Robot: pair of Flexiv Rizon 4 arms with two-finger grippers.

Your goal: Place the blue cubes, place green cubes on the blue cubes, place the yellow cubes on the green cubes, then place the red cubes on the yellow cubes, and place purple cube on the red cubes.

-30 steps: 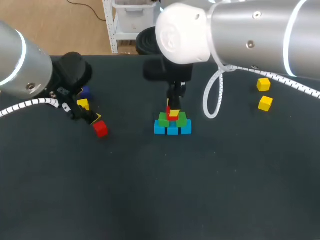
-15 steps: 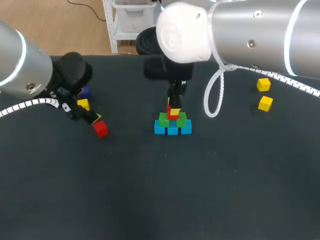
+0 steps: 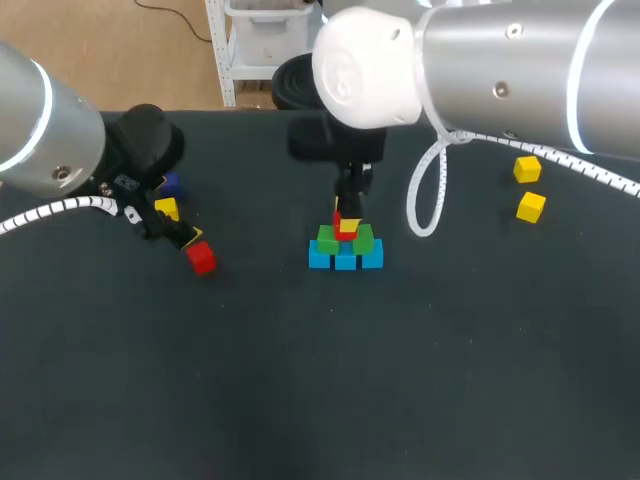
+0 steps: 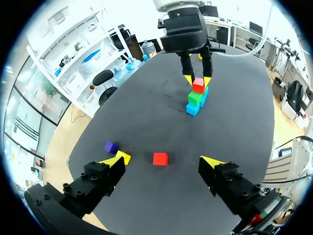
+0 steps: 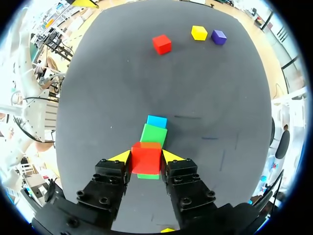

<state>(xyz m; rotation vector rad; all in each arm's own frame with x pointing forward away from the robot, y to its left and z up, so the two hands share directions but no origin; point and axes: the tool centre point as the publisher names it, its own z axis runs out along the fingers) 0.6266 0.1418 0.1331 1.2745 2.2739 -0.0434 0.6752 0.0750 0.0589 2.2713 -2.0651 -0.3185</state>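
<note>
A row of blue cubes (image 3: 345, 259) stands mid-table with green cubes (image 3: 345, 241) on top. My right gripper (image 3: 346, 224) hangs over that stack, shut on a red cube (image 5: 146, 157) right above the green cube (image 5: 154, 133); whether it rests on it I cannot tell. A blue cube (image 5: 156, 120) shows beyond. My left gripper (image 4: 163, 162) is open at the table's left, with a loose red cube (image 4: 160, 158) on the table between its fingers, untouched. A yellow cube (image 4: 125, 156) and a purple cube (image 4: 111, 147) lie beside its left finger.
Two more yellow cubes (image 3: 527, 168) (image 3: 531, 206) lie at the far right of the table. The loose red cube (image 3: 201, 258), yellow cube (image 3: 166, 208) and purple cube (image 3: 170, 184) sit together at the left. My right arm's white cable (image 3: 428, 195) loops down beside the stack.
</note>
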